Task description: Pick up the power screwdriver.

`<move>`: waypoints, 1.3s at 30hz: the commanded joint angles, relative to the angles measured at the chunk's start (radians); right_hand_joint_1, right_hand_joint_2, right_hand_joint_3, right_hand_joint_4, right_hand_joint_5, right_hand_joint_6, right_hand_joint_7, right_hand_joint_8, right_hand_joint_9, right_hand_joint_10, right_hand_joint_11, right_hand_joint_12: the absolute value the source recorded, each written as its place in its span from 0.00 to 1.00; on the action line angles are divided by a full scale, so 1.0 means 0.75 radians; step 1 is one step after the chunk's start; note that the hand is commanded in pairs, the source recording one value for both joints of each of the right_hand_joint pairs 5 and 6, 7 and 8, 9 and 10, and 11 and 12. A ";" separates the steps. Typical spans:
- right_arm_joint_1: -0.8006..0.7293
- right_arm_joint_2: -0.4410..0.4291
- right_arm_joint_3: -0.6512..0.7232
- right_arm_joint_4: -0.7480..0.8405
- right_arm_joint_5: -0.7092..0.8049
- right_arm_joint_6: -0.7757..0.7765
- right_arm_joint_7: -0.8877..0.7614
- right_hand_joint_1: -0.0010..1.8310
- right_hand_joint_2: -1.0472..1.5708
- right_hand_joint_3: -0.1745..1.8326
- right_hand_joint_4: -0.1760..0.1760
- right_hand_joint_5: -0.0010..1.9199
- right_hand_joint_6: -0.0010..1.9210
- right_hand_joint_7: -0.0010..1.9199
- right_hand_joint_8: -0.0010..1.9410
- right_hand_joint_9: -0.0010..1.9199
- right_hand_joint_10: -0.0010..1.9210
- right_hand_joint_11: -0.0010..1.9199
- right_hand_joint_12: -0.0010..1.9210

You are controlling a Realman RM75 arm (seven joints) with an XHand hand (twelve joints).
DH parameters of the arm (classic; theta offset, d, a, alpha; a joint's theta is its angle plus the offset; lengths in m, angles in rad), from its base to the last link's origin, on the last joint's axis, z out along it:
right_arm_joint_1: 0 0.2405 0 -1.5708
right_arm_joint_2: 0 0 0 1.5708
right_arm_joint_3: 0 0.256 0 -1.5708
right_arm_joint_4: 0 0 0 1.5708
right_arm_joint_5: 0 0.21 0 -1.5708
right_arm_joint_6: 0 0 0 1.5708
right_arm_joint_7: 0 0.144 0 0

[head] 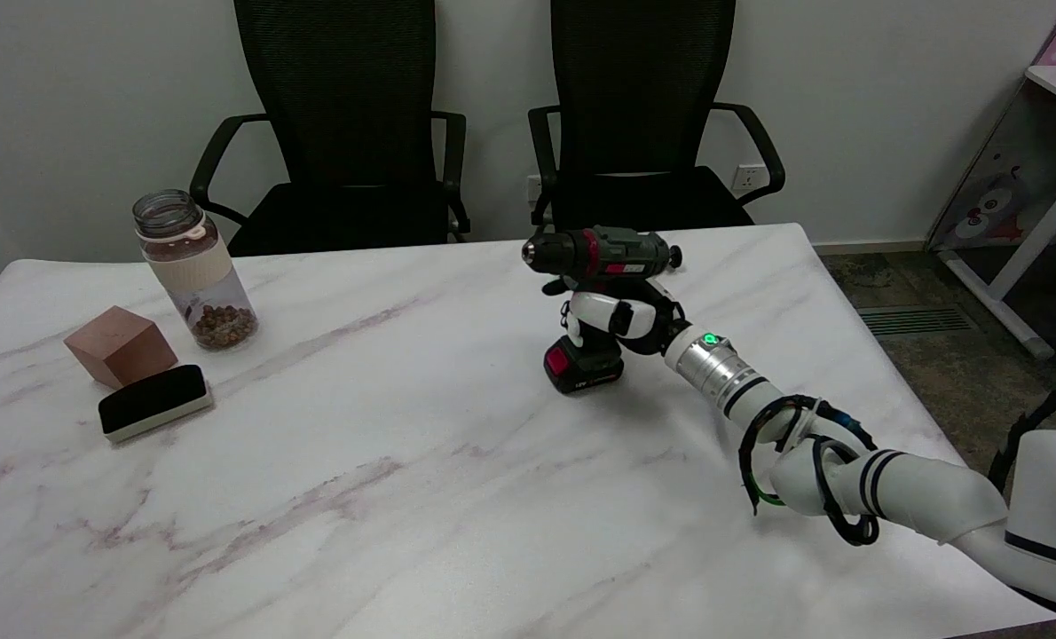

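The power screwdriver (601, 256) is dark grey with red trim, and its chuck points left. It stands upright on its black battery base (583, 369) on the marble table (386, 497), right of centre. My right hand (621, 318) wraps around the screwdriver's handle below the motor body, white fingers curled round it from the right. The handle itself is mostly hidden by the hand. The base looks to touch the tabletop or sit just above it; I cannot tell which. The right arm (847, 461) reaches in from the lower right.
At the left of the table stand a glass jar (193, 269) with brown contents, a copper-coloured cube (121, 345) and a black-and-white eraser block (155, 402). Two black office chairs (342, 133) stand behind the far edge. The table's right edge runs close to the arm.
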 commanded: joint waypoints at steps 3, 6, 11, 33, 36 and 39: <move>0.009 -0.011 0.008 0.004 0.052 -0.062 -0.010 0.57 0.47 0.68 1.00 0.43 0.43 0.43 0.42 0.83 0.83 0.97 0.97; 0.011 -0.011 0.008 0.004 0.052 -0.070 -0.010 0.57 0.48 0.68 1.00 0.44 0.44 0.44 0.43 0.84 0.84 0.98 0.98; 0.013 -0.011 0.008 0.004 0.052 -0.072 -0.010 0.56 0.50 0.68 1.00 0.46 0.46 0.46 0.46 0.86 0.86 1.00 1.00; 0.027 -0.025 0.008 0.004 0.045 -0.079 -0.010 0.50 0.68 0.51 0.24 0.78 0.78 0.78 0.77 1.00 1.00 1.00 1.00; 0.027 -0.025 0.008 -0.004 0.039 -0.073 -0.010 0.49 0.70 0.51 0.33 0.86 0.86 0.86 0.85 1.00 1.00 1.00 1.00; 0.029 -0.025 0.008 -0.034 0.037 -0.058 -0.010 0.49 0.73 0.52 0.55 0.97 0.97 0.97 0.96 1.00 1.00 1.00 1.00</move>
